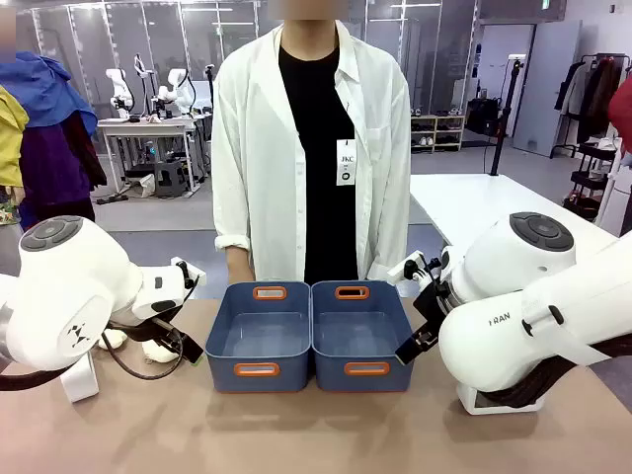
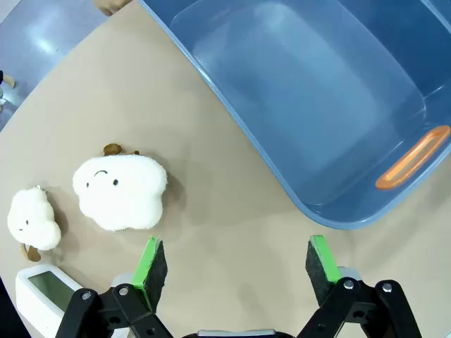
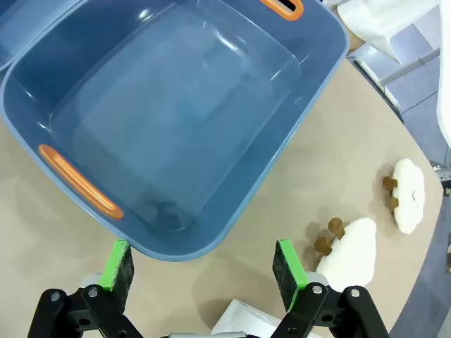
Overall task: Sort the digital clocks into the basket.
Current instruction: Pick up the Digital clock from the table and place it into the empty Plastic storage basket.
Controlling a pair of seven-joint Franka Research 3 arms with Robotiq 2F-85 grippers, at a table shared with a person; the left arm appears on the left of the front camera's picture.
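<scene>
Two blue baskets stand side by side mid-table, the left basket (image 1: 259, 336) and the right basket (image 1: 360, 334); both hold nothing. A white digital clock (image 2: 44, 296) with a grey-green face lies on the table at the lower left of the left wrist view, just outside my left gripper (image 2: 236, 271). That gripper hangs open over bare table next to the left basket's (image 2: 317, 105) handle end. My right gripper (image 3: 204, 271) is open above the near rim of the right basket (image 3: 176, 120). A white box corner (image 3: 243, 317), seemingly another clock, peeks out beneath it.
Two fluffy white plush toys (image 2: 120, 191) (image 2: 33, 218) lie left of the baskets, and two more (image 3: 352, 253) (image 3: 407, 193) lie to their right. A person in a white shirt (image 1: 267, 158) stands at the far edge. My arms flank the baskets.
</scene>
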